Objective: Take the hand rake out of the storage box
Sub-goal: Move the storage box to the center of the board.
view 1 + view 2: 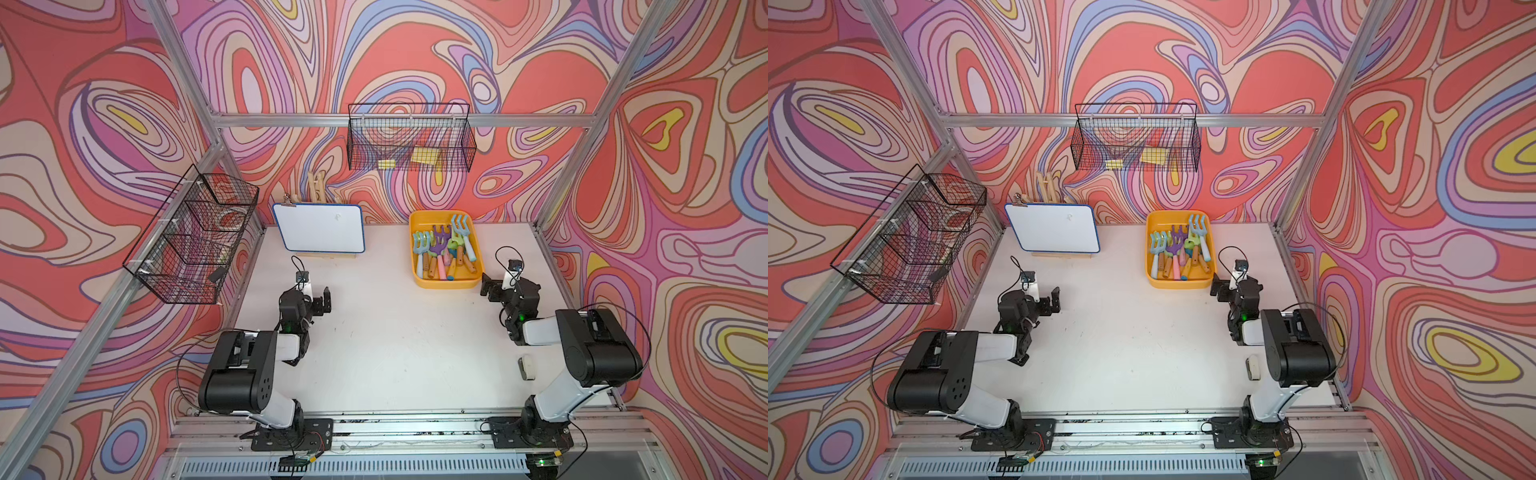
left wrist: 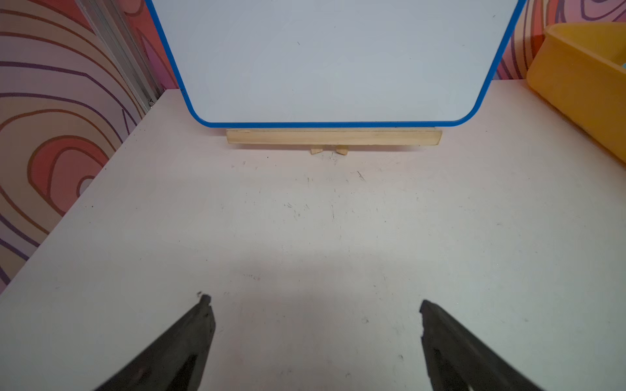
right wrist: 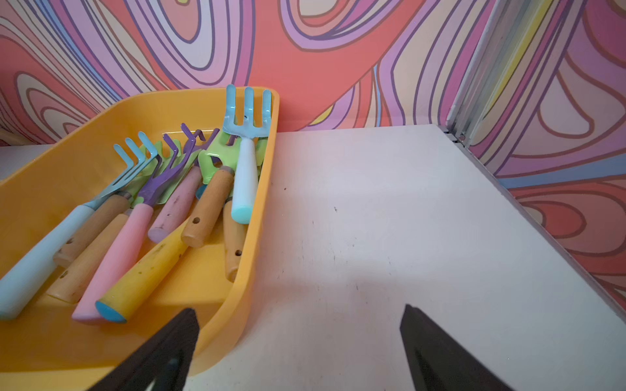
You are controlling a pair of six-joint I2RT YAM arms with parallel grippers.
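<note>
I take this one with the right tool [image 3: 299,313]. It hangs just beside the end of the storage box [image 3: 252,216] that faces the desk's near edge. The left tool [image 2: 315,302] faces the whiteboard [image 2: 332,61] toward the far left corner, well apart from the job. Both tools are released, jaws spread wide, nothing between them.

The box sits on the desk [image 1: 395,332] against its far edge, right of the middle. My pick is the hand rake [image 3: 244,169] with light blue tines and a white handle. It lies on top of the other rakes [image 3: 159,182], along the box wall nearest the desk's right edge, and no other handle crosses over it (the purple and green ones look interlocked at the tines, so I judge them a poor first choice).

I would bring the tool in over the box wall from above and turn the jaws square across the white handle near its middle. Then I would descend only far enough to straddle it. The wall runs close beside that handle, so the outer jaw must slip between the two rather than land on the rim. After that I would close firmly and lift straight up, keeping the tines clear of the pile, then carry the rake out over bare desk.
</note>
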